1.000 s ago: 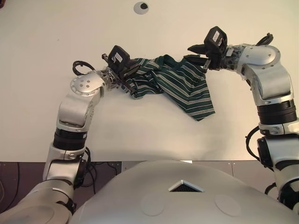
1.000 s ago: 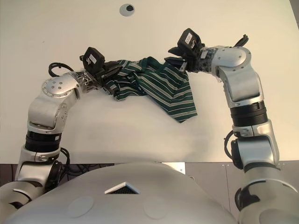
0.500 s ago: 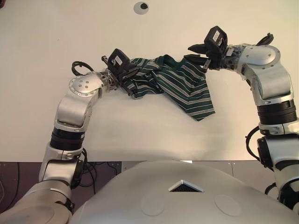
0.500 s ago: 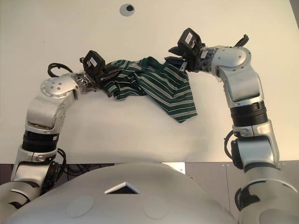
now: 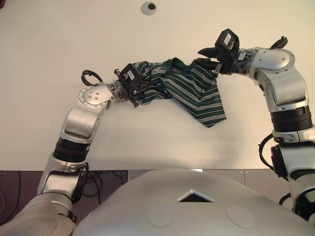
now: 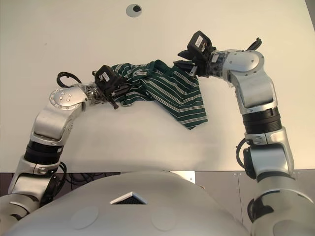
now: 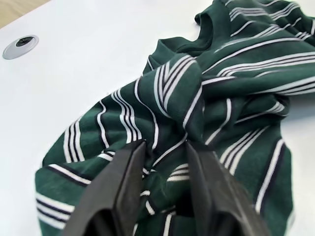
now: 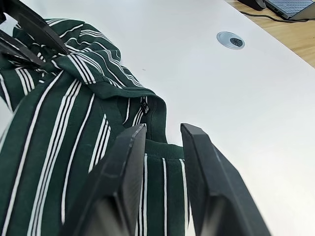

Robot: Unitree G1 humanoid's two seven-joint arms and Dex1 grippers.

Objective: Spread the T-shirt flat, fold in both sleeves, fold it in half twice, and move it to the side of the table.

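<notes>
A dark green T-shirt [image 5: 189, 86] with white stripes lies bunched up on the white table [image 5: 147, 132]; one corner trails toward the table's front. My left gripper [image 5: 137, 87] is at the shirt's left end, shut on a thick fold of cloth [image 7: 165, 184] that is pinched between its two fingers. My right gripper [image 5: 205, 56] is at the shirt's far right by the collar [image 8: 147, 105]. Its fingers are close together with striped cloth [image 8: 162, 172] between them.
A round cable grommet [image 5: 148, 8] sits in the table top at the back, far from the shirt. The table's front edge [image 5: 157, 169] runs just ahead of me. A laptop [image 8: 295, 6] stands on a wooden surface beyond the table.
My left arm has swung inward and nearer, leaving the shirt where it was. The right arm has stayed put.
</notes>
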